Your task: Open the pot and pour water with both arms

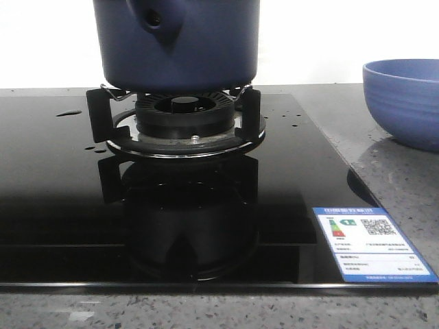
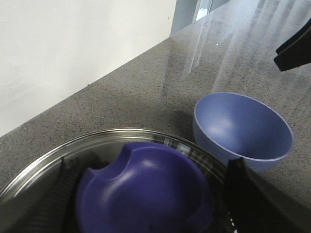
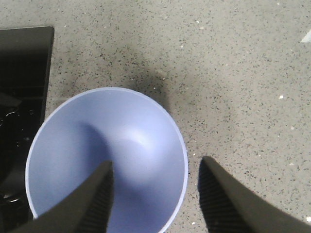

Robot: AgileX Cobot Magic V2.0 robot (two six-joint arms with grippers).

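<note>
Navy pot (image 1: 177, 42) seated on the burner grate (image 1: 175, 116) of the black glass cooktop (image 1: 62, 199), handle socket (image 1: 154, 19) facing the camera; contents hidden there. Water drops (image 1: 68, 113) scattered on the glass. Periwinkle bowl (image 1: 405, 99) alone on the granite counter (image 1: 391, 178), dry inside. Only from the left wrist: glass lid (image 2: 104, 138) with blue knob (image 2: 146, 194), left gripper (image 2: 146, 194) spread wide around the knob, contact unclear. Right gripper (image 3: 155, 194) agape over the bowl rim, holding nothing.

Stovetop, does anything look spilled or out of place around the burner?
Yes. Small drops of water lie on the black glass cooktop, left of the burner and a few to its right near the back. The pot sits squarely on its support, and the bowl stands upright on the counter. Nothing else looks odd.
</note>
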